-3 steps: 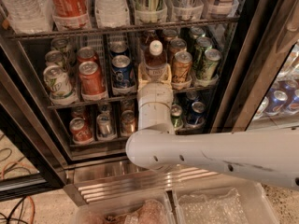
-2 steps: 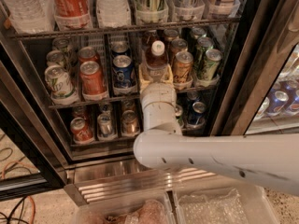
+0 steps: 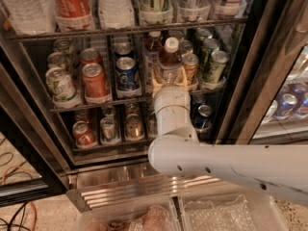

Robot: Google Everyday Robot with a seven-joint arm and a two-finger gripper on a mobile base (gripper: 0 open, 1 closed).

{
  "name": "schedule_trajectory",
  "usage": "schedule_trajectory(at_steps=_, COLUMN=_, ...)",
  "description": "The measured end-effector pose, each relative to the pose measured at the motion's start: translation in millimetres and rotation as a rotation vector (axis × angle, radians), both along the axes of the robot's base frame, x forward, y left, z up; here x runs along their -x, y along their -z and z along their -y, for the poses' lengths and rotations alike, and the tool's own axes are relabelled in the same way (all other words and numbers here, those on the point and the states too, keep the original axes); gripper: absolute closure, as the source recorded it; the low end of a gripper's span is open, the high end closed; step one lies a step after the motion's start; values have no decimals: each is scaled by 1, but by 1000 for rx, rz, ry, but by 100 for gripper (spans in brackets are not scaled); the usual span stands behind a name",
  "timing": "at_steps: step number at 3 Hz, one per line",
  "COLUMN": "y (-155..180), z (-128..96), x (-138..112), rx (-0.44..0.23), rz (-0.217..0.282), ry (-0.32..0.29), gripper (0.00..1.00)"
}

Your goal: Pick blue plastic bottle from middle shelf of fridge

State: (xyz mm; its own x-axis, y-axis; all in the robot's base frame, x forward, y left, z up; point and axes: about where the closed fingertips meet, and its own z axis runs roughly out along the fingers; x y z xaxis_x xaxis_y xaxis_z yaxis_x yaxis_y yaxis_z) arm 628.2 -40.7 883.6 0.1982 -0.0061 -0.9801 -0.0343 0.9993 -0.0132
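The fridge [image 3: 243, 85] stands open in front of me. The blue plastic bottle [image 3: 170, 57], with a white cap and dark drink, stands upright in a lane on the middle shelf [image 3: 96, 103], right of the centre. My gripper [image 3: 170, 79] reaches in from below. Its cream fingers [image 3: 156, 82] sit on both sides of the bottle's lower body and are shut on it. The wrist and fingers hide the bottle's label. A second capped bottle [image 3: 154, 41] stands just behind and to the left.
A blue Pepsi can [image 3: 127, 73] and red cans [image 3: 95, 80] stand to the left, green cans [image 3: 215, 66] to the right. Large bottles [image 3: 113, 4] fill the rack above, and small cans [image 3: 108, 128] the rack below. The ribbed steel base [image 3: 125, 184] and plastic bins [image 3: 226, 215] lie beneath my arm.
My arm and gripper have shifted slightly to the right, and the bottle has moved with them. The second bottle behind it now shows.
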Motion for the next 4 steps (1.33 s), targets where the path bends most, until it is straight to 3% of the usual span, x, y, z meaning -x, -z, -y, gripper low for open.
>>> schedule_trajectory(at_steps=3, y=2, z=15, x=3, rx=9, rz=12, ry=6, gripper=100)
schedule_trajectory(at_steps=4, y=-1, z=10, x=8, rx=6, rz=3, ry=-70, gripper=100)
